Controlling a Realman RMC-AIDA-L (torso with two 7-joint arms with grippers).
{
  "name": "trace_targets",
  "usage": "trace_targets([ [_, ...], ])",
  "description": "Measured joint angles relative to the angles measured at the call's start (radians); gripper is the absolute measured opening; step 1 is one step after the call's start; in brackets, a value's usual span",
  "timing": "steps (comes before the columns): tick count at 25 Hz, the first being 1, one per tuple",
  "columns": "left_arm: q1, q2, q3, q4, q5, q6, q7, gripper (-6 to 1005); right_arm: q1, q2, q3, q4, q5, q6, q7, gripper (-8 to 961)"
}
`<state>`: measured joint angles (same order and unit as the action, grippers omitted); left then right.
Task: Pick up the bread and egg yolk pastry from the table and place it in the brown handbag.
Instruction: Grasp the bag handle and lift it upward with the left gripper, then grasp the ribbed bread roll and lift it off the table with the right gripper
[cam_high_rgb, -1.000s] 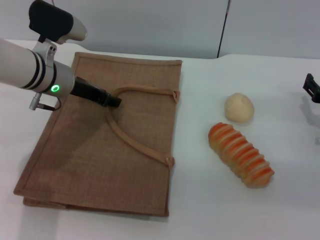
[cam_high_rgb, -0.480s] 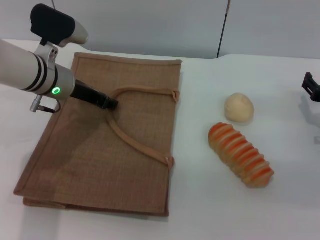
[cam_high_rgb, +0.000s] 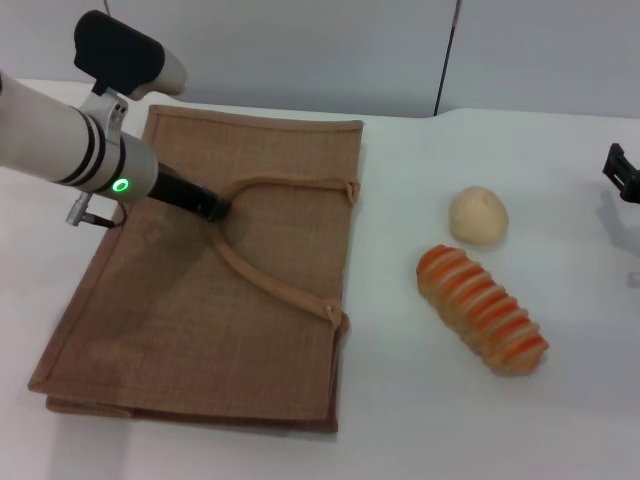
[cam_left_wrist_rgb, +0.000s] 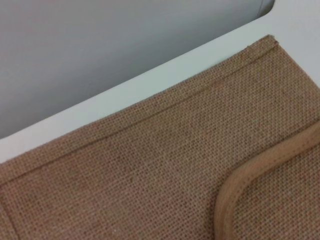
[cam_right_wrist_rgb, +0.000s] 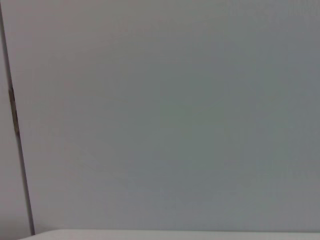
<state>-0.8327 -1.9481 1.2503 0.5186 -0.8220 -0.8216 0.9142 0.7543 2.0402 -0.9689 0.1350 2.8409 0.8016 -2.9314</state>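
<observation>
Fingers on the left gripper (cam_high_rgb: 215, 209) look pinched narrow right at the bend of the bag's upper handle (cam_high_rgb: 290, 183), though I honestly can't tell if they've actually got hold of the strap. That gripper sits over the brown handbag (cam_high_rgb: 190, 310), which is lying flat on the white table (cam_high_rgb: 420, 420) on the left side, open edge and handle ends facing 3 o'clock. The left wrist view just shows burlap weave and a curve of handle.

Moving right, the egg yolk pastry (cam_high_rgb: 478, 215) sits on the table well apart from the bag. The bread (cam_high_rgb: 482, 308) is just beside it at about 6 o'clock, lying slanted with its far end pointing to 4 o'clock.

Right gripper (cam_high_rgb: 623, 176) is parked way out at the right edge, barely showing, so can't tell how its fingers stand.
</observation>
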Motion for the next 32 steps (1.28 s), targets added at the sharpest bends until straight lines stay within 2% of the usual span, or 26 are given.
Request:
trace_targets([
  [5, -0.003, -0.014, 0.0, 0.015, 0.037, 0.006, 0.001, 196, 0.0, -0.001, -0.007, 0.0, 0.0, -0.012, 0.0, 786],
  [9, -0.001, -0.027, 0.0, 0.088, 0.057, -0.035, 0.008, 158, -0.005, -0.002, -0.008, 0.0, 0.0, -0.012, -0.004, 787],
  [13, 0.038, -0.032, -0.004, 0.275, 0.059, -0.142, -0.001, 124, -0.009, -0.003, -0.009, 0.001, -0.009, -0.02, -0.007, 787],
  [17, 0.112, -0.033, -0.01, 0.547, 0.06, -0.28, -0.047, 123, -0.007, -0.003, -0.004, 0.002, -0.097, -0.02, 0.001, 788],
  [23, 0.194, -0.022, -0.02, 0.887, 0.062, -0.436, -0.146, 122, -0.001, -0.003, -0.007, 0.003, -0.213, -0.013, 0.065, 788],
  [27, 0.215, -0.026, -0.076, 1.076, 0.085, -0.531, -0.181, 121, 0.001, -0.004, -0.008, -0.001, -0.331, 0.0, 0.126, 789],
  [31, 0.21, -0.034, -0.11, 1.228, 0.184, -0.621, -0.226, 120, -0.008, -0.01, -0.011, -0.003, -0.457, 0.103, 0.209, 789],
  [32, 0.21, -0.034, -0.11, 1.228, 0.184, -0.621, -0.226, 120, -0.008, -0.01, -0.011, -0.003, -0.457, 0.103, 0.209, 789],
])
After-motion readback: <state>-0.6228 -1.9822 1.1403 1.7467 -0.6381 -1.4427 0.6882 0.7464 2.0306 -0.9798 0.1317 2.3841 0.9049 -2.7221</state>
